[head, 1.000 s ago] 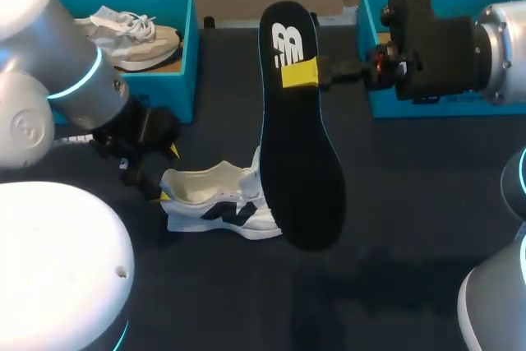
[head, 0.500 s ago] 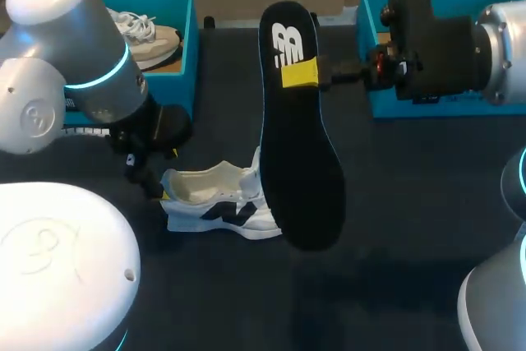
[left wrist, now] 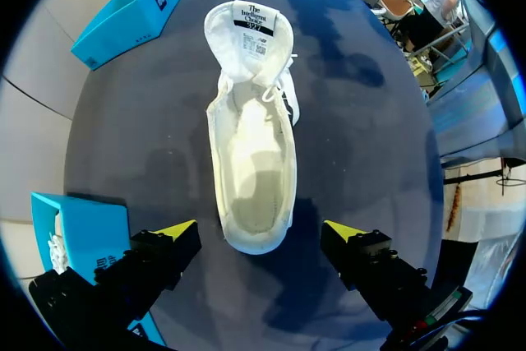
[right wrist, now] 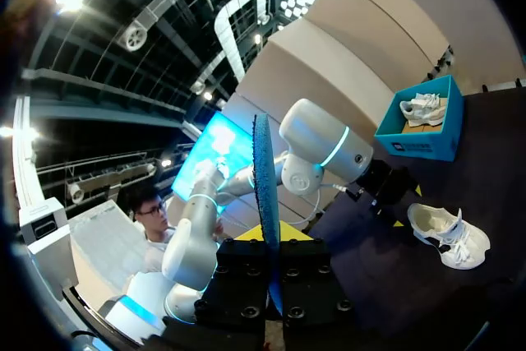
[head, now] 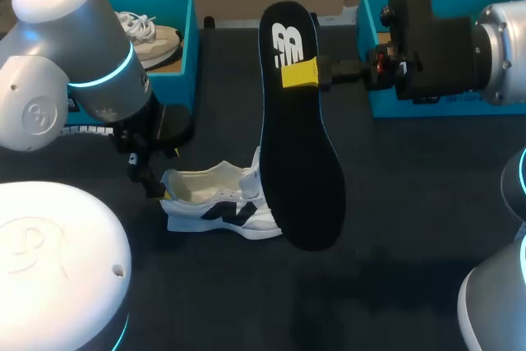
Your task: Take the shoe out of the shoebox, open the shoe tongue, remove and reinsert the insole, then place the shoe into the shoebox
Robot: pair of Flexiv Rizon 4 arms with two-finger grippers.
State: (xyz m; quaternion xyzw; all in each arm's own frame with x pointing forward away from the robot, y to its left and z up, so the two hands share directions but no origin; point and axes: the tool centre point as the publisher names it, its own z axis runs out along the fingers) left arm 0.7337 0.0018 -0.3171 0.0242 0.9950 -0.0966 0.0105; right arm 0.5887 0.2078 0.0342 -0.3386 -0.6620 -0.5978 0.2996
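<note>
Your shoe (head: 218, 203) is lying on the bench (head: 411, 203), out of the shoebox (head: 386, 108), tongue open. Your right claw (head: 308, 73) is gripping the removed insole (head: 300, 145) aloft; I judge reinserting and boxing are remaining. Your left claw (left wrist: 260, 230) is gaping wide astride the heel. The insole is showing a white logo, and the tongue is showing a printed label.

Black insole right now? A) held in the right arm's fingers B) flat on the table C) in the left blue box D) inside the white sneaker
A: the right arm's yellow-tipped fingers clamp the long black foam insole near its logo end; the white sneaker lies empty.
</note>
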